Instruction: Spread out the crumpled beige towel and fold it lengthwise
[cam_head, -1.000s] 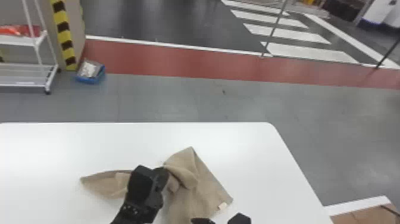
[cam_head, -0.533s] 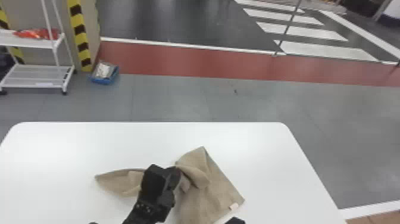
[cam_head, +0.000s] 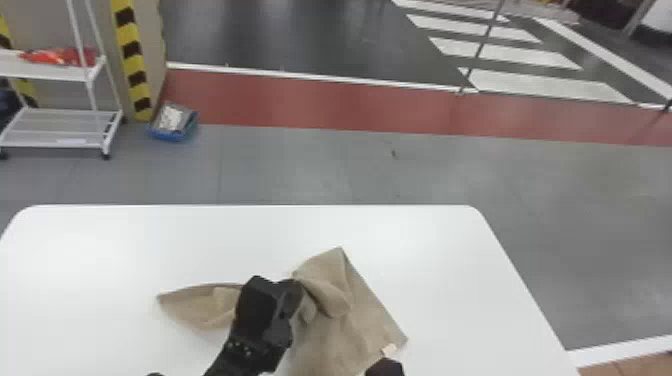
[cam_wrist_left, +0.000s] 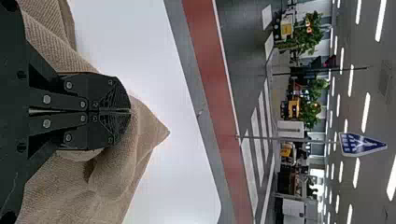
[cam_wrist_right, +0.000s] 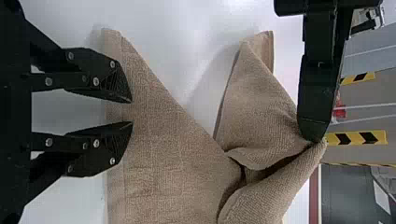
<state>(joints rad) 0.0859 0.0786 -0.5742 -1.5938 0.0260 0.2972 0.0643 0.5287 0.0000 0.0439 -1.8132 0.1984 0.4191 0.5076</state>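
Treat the beige towel (cam_head: 350, 330), on the white table (cam_head: 440, 265) and pinched at a fold by the closed left gripper (cam_wrist_left: 130, 111), as light, limp and apt to sag, taking its hemmed edge (cam_wrist_right: 116, 196) between the parted fingers of the right gripper (cam_wrist_right: 132, 112).

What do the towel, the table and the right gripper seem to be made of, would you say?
The towel looks like matte cotton or similar cloth, given its ribbed weave and loose folds. The table seems laminate or plastic, smooth and white with soft glare. The right gripper is black metal or hard plastic, low in sheen, with bright screw heads.
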